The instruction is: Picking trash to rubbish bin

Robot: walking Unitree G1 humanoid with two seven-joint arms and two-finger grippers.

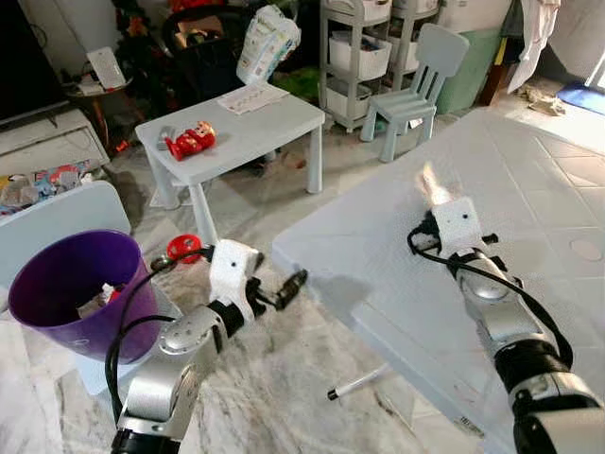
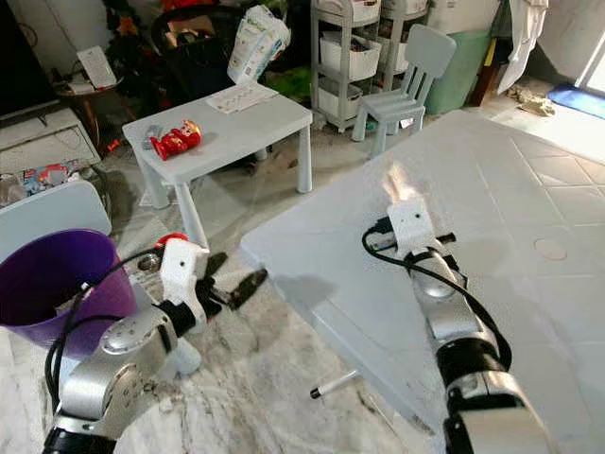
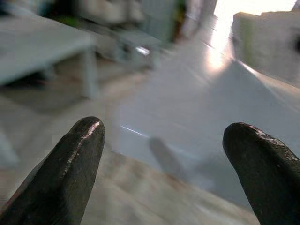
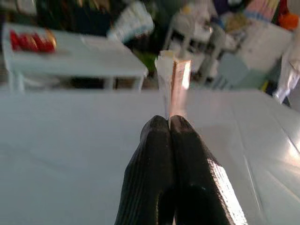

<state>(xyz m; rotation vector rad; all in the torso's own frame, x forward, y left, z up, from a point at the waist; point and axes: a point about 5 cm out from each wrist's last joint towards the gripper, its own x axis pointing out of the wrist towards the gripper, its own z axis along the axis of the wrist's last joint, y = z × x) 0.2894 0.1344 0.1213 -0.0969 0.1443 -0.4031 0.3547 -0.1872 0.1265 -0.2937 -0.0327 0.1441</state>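
My right gripper [image 4: 169, 123] is shut on a thin shiny wrapper [image 4: 172, 84], whitish with an orange glint, which sticks up from between the fingertips. It is held above the large white table [image 1: 529, 189], near that table's left part, where the wrapper [image 1: 433, 184] catches the light. To the lower left stands a purple rubbish bin [image 1: 85, 340] with some scraps inside. My left gripper [image 1: 284, 288] hangs open with nothing between its fingers [image 3: 79, 154]. It is over the marble floor, between the bin and the big table's near corner.
A small white table [image 1: 284, 118] behind carries a red toy [image 1: 191, 140] and a sheet of paper. A pale blue child's chair [image 1: 416, 80] and a shelf unit stand at the back. A table leg with a black end cap shows under the big table's edge. A white panel [image 1: 57, 213] stands behind the bin.
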